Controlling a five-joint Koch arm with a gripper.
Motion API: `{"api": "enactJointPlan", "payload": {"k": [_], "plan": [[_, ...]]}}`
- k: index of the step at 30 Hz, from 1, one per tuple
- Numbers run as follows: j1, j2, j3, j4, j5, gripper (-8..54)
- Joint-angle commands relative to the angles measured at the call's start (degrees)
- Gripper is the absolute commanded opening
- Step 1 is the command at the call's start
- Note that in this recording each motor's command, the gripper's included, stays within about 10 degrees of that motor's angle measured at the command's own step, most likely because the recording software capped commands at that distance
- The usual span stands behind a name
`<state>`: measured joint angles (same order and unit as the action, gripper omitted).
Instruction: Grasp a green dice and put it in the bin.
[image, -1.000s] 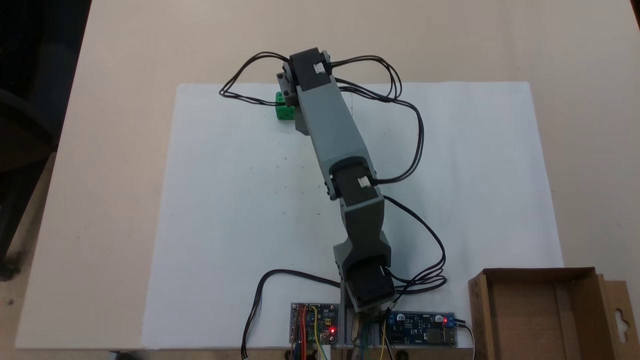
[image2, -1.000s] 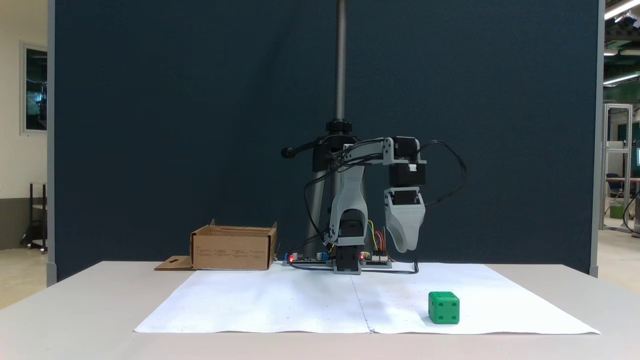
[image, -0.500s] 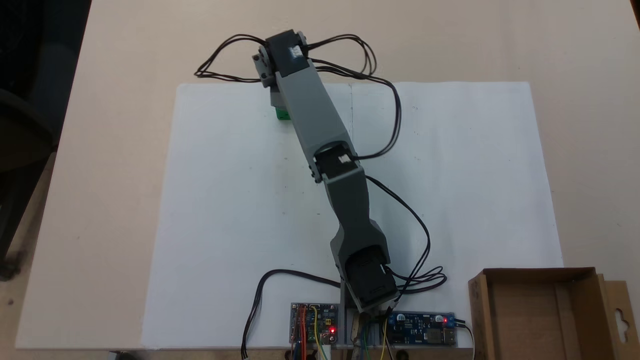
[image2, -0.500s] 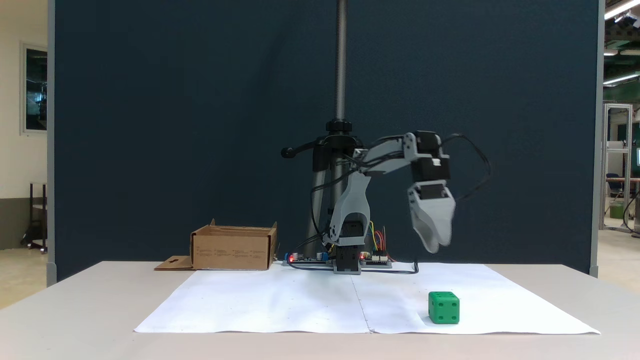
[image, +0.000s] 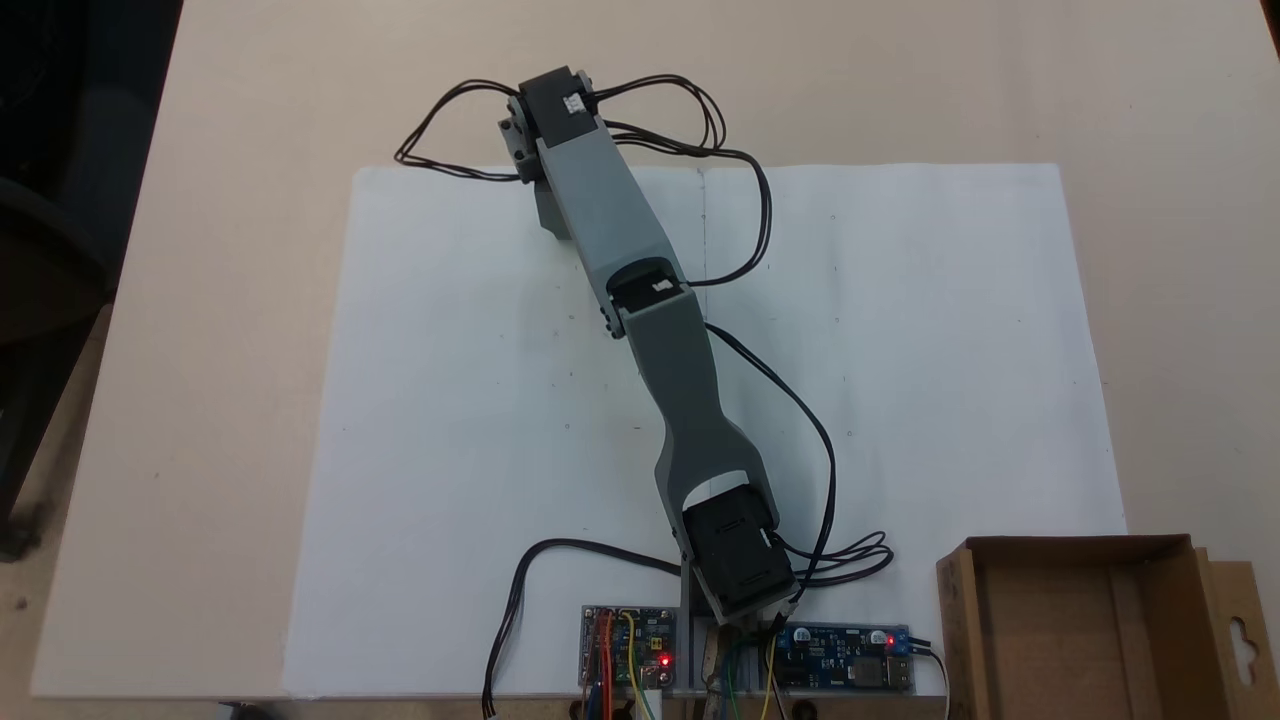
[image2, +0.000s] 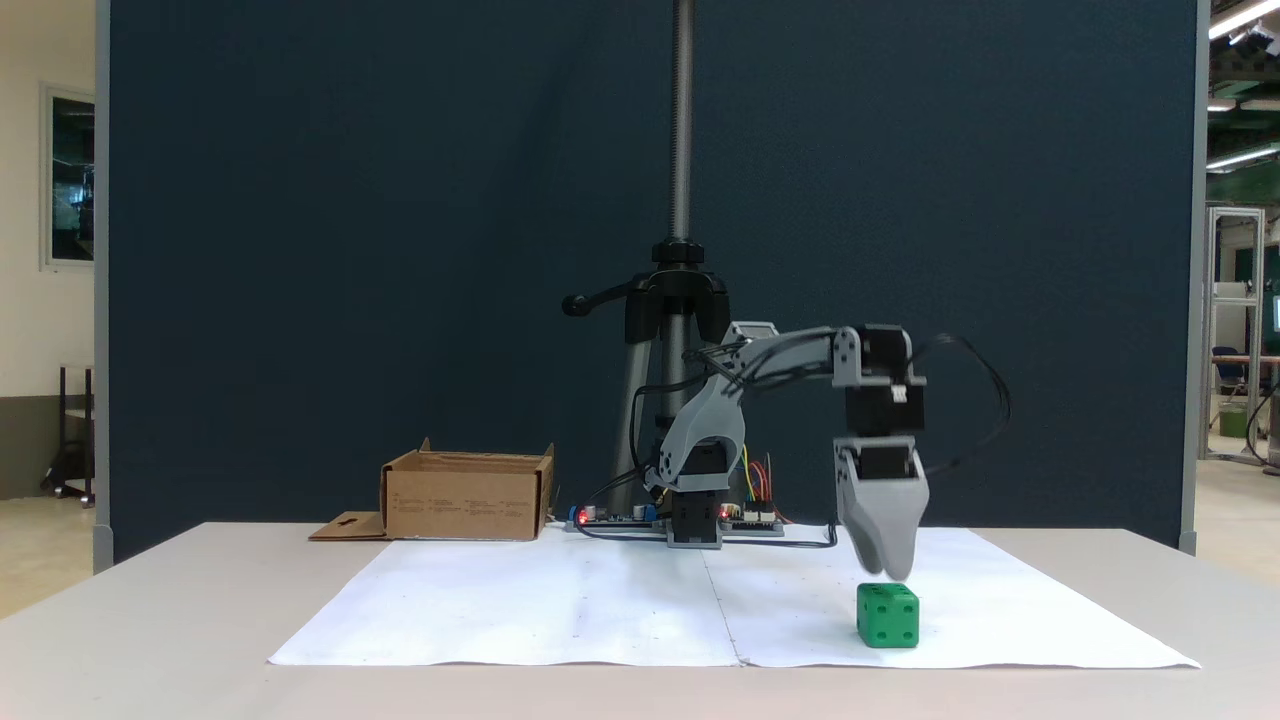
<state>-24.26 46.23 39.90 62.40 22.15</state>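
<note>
Hanging point-down over the paper, my gripper (image2: 893, 572) has its tips just above the top face of the green dice (image2: 888, 616), a sliver of space between them as far as the side-on fixed view lets me judge. From that side my two jaws line up one behind the other, so I see a single tapered grey wedge and cannot tell whether they are spread or closed. From the high fixed view my own forearm and wrist motor cover the gripper, and the dice lies hidden beneath them. Nothing sits between my jaws that I can make out.

The dice rests flat on the white paper sheet (image2: 560, 610), near the sheet's front edge and to the right in the side-on view, with its pips facing the camera. The bin (image2: 466, 493) stands well apart from it, far to the left on the table (image2: 150, 620) in that view, just beside my base; in the high view the bin (image: 1160, 550) sits at the lower right corner, open, with its flap and hang-hole cutout turned outward to the right.

Counting: one green dice, one bin, one paper sheet, one arm. Two small circuit boards (image: 627, 645) lie at my base, each showing a red light, with black cables looping from my joints.
</note>
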Motion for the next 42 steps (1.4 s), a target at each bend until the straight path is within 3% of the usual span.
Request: {"api": "enactJointPlan", "payload": {"k": [1, 37, 42], "plan": [[-0.7, 0.6, -4.8, 2.5, 4.7, 36.0], [-0.6, -6.5, -6.1, 3.3, 4.7, 35.6], [-0.6, -6.6, -6.1, 4.4, 4.7, 31.8]]}}
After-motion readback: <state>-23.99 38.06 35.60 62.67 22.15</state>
